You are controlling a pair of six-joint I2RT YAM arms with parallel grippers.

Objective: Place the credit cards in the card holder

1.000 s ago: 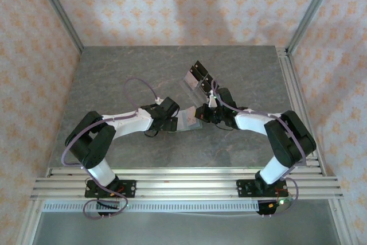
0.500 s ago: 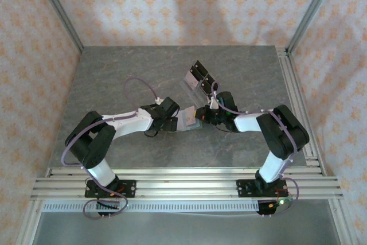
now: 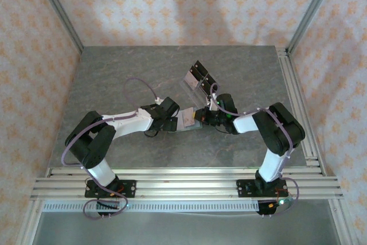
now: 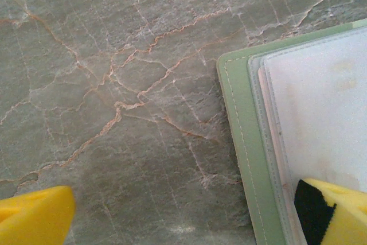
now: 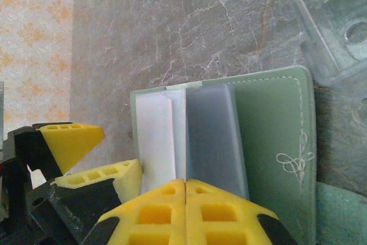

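Open at middle of grey marbled tabletop [image 3: 126, 78]: sage-green soft folding wallet [image 3: 191, 120], between left gripper [image 3: 174, 121] and right gripper [image 3: 202, 117]. On its inside, pale rectangular card [image 5: 155, 136]. Just behind, clear plastic stand [image 3: 198, 78].

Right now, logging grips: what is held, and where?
The right pincer pinches a card by its edge, over the open card holder; the left pincer holds nothing.

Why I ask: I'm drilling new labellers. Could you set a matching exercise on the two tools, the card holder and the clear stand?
Column one: 1 left tool; 2 right tool; 3 card holder; 4 clear stand.
Column two: A transparent; B sage green; C fingers pressed together; D fingers wide apart.
Pairs: 1-D, 2-C, 3-B, 4-A.
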